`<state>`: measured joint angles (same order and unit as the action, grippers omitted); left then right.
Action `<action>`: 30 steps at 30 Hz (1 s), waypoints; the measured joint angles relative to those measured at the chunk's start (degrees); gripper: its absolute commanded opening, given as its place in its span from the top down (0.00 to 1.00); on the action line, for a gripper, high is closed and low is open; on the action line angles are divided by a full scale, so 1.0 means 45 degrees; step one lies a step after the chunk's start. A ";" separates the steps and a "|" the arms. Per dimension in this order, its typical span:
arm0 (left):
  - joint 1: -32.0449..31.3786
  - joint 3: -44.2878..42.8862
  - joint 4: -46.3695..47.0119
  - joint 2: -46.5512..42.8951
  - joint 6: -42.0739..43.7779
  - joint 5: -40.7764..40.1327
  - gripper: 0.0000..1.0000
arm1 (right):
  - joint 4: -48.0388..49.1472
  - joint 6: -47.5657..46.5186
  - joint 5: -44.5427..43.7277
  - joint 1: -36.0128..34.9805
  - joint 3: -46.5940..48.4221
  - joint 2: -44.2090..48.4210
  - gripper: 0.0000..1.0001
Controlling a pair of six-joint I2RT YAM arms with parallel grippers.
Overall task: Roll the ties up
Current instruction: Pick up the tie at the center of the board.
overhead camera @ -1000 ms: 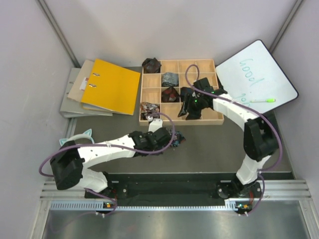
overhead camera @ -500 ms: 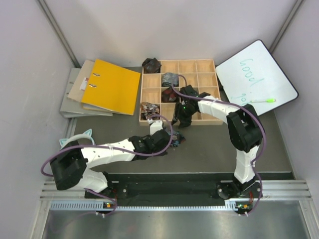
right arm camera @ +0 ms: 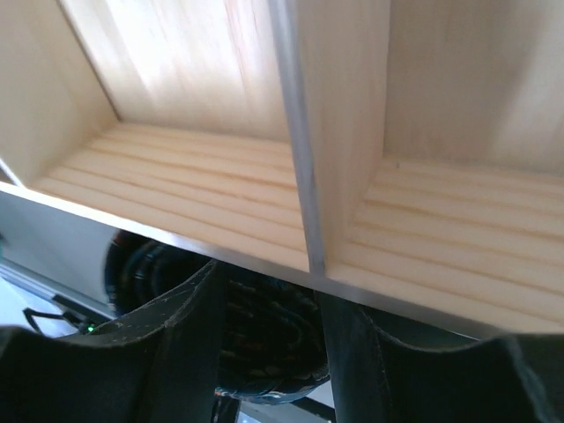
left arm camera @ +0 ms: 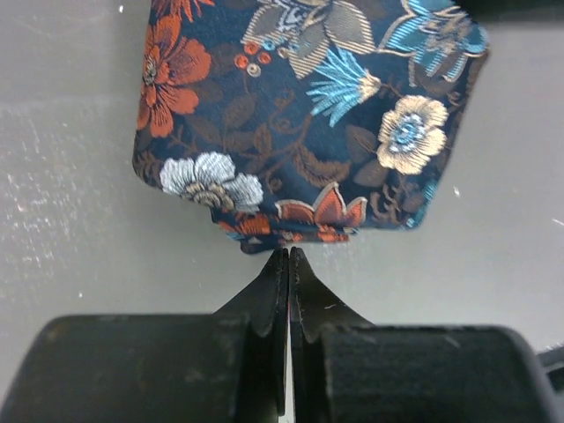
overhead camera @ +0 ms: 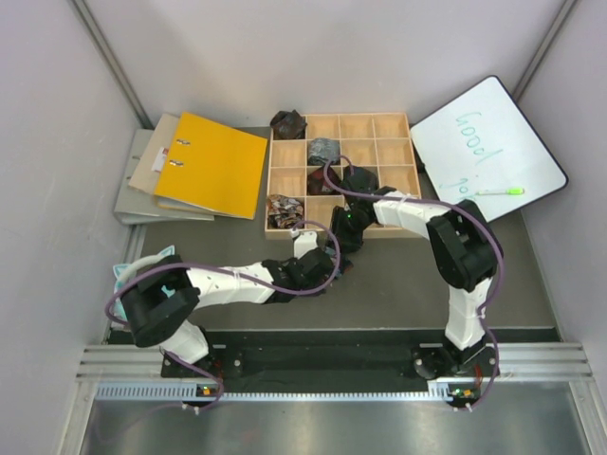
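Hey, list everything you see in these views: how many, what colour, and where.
floral tie: one, navy with orange and blue flowers, on grey table
bundled ties: five, black, grey-blue, maroon, brown-patterned, dark, in tray's left three columns
tray: one, pale wood, table centre
binder: one, yellow, left, atop grey folders
whiteboard: one, white, right
marker: one, green, on whiteboard
left gripper: one, black, shut, at floral tie
right gripper: one, black, at tray's near wall
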<state>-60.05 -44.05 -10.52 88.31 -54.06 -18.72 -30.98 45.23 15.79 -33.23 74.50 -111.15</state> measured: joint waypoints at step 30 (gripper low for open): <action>-0.0005 -0.0787 0.1273 0.1919 0.0903 -0.3560 0.78 | 0.2021 0.1103 0.0296 -0.0418 -0.1705 0.0690 0.55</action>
<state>-60.07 -47.59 -4.80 96.95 -50.00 -34.74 -21.89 50.19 17.12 -35.11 66.83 -108.05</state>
